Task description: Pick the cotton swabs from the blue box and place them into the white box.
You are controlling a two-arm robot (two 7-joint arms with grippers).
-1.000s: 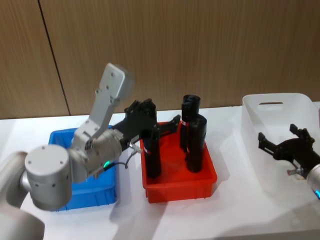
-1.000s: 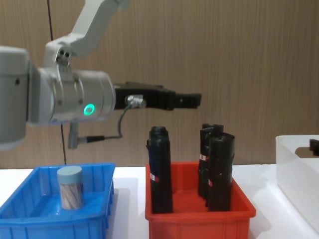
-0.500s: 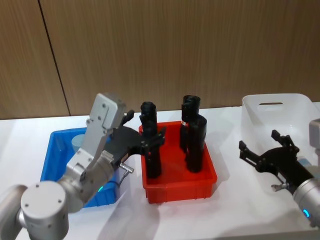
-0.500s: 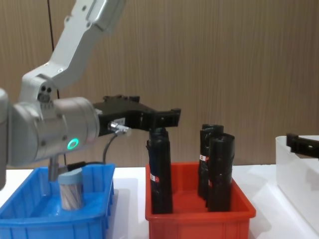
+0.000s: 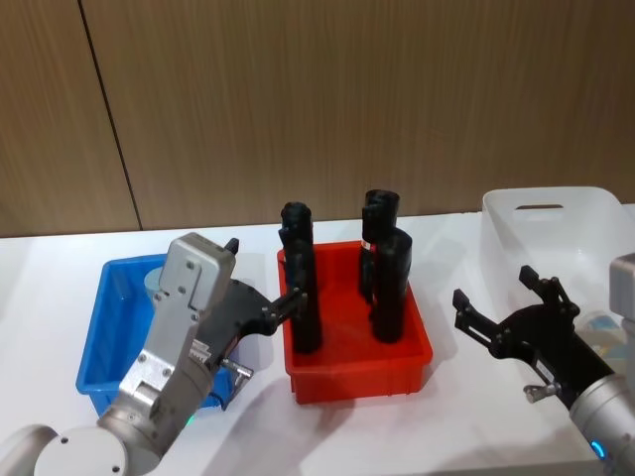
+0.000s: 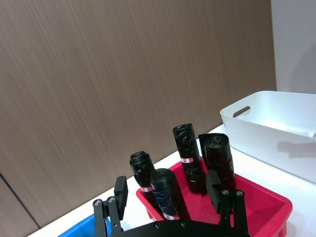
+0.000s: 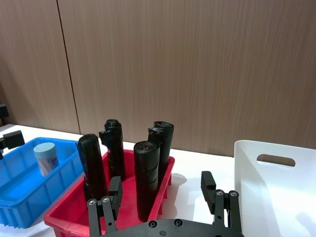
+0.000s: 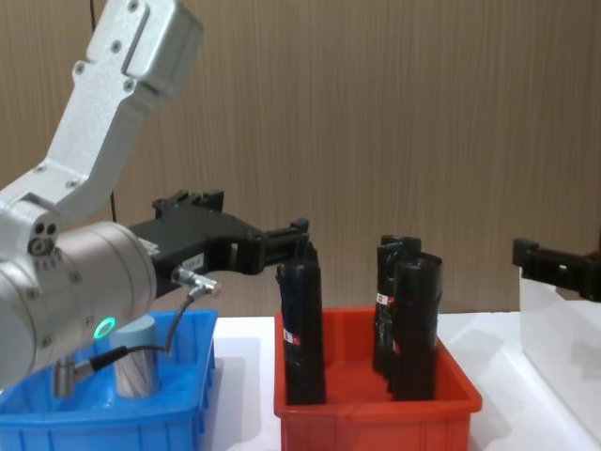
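One cotton swab jar [image 7: 45, 157] stands upright in the blue box [image 5: 91, 342], toward its far side, pale blue lid on. The left gripper [image 6: 167, 190] hangs spread wide and empty over the near edge between the blue box and the red bin [image 5: 357, 375]. Its fingers point across at the black wrapped rolls [image 5: 300, 297], not down at the jar. One fingertip sits very close to the top of the nearest roll; I cannot tell whether it touches. The right gripper [image 7: 160, 183], also wide and empty, hovers in front of the white box [image 5: 595, 198], between it and the red bin

The likeliest trouble is that fingertip: any swing toward the jar could clip the tall roll and topple it, since it stands loose. The wrist must also turn downward inside a shallow bin, so the arm's bulk may knock the light jar over or catch the flared rim. A grip on the round lid alone could slip
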